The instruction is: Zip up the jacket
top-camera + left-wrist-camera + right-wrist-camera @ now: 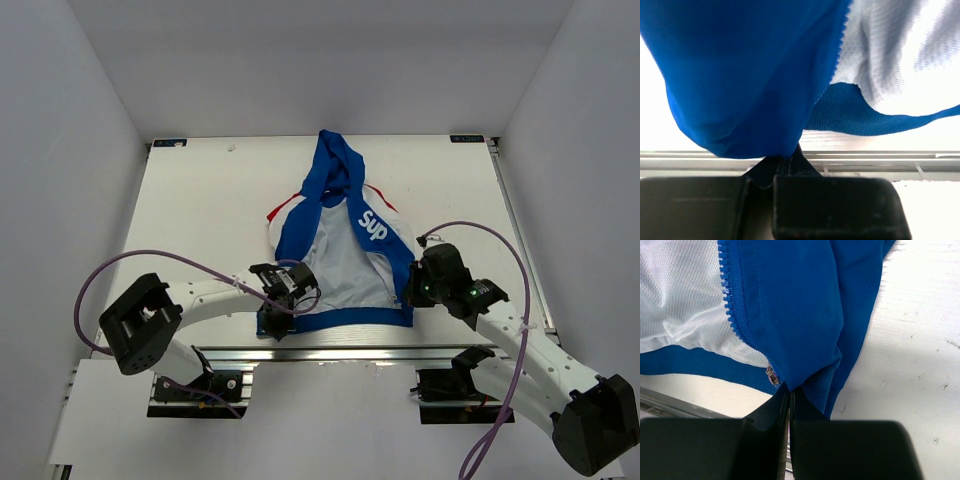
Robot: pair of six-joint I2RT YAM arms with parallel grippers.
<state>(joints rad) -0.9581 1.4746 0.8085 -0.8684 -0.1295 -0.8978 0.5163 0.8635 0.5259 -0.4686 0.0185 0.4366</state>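
The blue jacket (345, 205) lies open on the white table (200, 220), hood toward the far side, white lining (340, 265) showing, white "Sup" lettering (372, 225) on its right front panel. My left gripper (272, 322) is shut on the hem corner at the jacket's near left; in the left wrist view blue fabric (750, 80) bunches out of the closed fingers (835, 200). My right gripper (408, 296) is shut on the near right corner of the jacket (795, 315). The zipper teeth (730, 305) run unjoined beside it, with a small metal slider (772, 375) just left of that gripper (790, 390).
An aluminium rail (330, 352) runs along the table's near edge just below the jacket's hem. Purple cables (150, 258) loop over both arms. White walls enclose the table on the left, right and far sides.
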